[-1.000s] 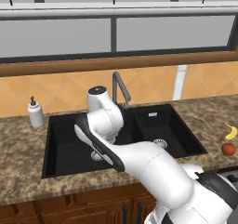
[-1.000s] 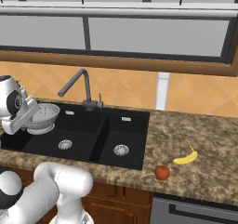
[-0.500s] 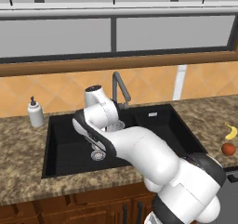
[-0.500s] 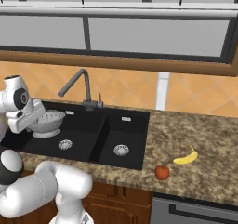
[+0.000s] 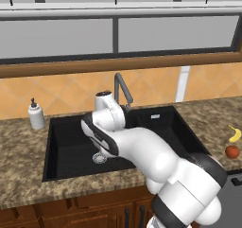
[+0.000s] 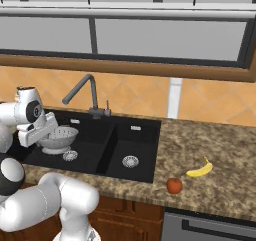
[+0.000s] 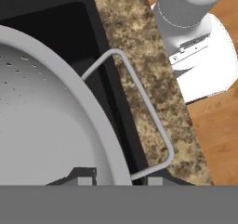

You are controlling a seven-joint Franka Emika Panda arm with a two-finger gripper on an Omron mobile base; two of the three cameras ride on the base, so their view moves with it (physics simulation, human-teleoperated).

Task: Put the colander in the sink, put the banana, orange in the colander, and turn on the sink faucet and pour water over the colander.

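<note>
The hand (image 6: 46, 131) is pinching the flat rim of the small round silvery-grey metal colander (image 6: 59, 139), held up above the larger basin of the black rectangular sink (image 6: 100, 157), well clear of its steel drain (image 6: 70, 155). Release lies straight down.

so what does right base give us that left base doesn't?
Right base alone: the colander over the sink's larger basin, the claw shut on its rim, and both drains.

Left base alone: the white soap dispenser on the counter left of the sink; the arm covers the colander there.

Both: the sink faucet, and the banana and orange together on the counter right of the sink, not in the colander.
</note>
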